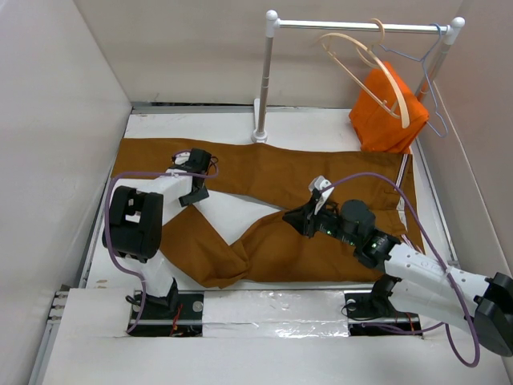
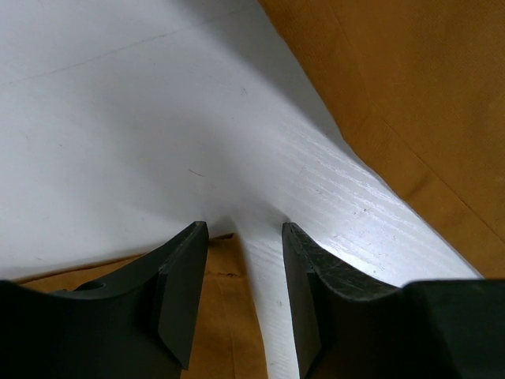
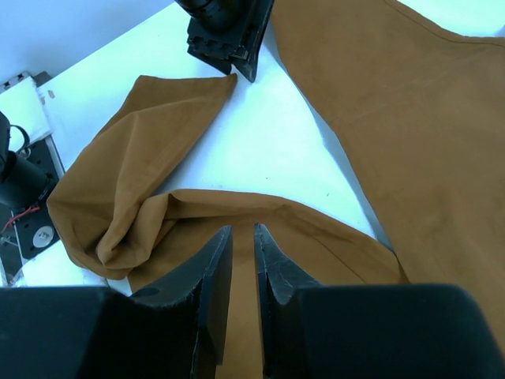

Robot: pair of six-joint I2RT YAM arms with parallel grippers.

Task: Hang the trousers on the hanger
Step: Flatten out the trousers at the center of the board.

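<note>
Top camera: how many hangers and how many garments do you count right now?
Hangers: 2 (wooden hanger, wire hanger)
Garments: 2 (brown trousers, orange garment)
Total: 4

Trousers (image 1: pixel 321 172): laid flat on the table (image 1: pixel 232 212), waist at right.
Hanger (image 1: pixel 377 68): hung on the rail (image 1: pixel 361 26) behind, right.

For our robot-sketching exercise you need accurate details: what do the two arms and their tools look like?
The left arm and right arm are white shells with bulky black joints, each trailed by a looping purple cable. The left tool and right tool are matt black, each with two curved fingers that taper to blunt tips with flat inner faces.
</note>
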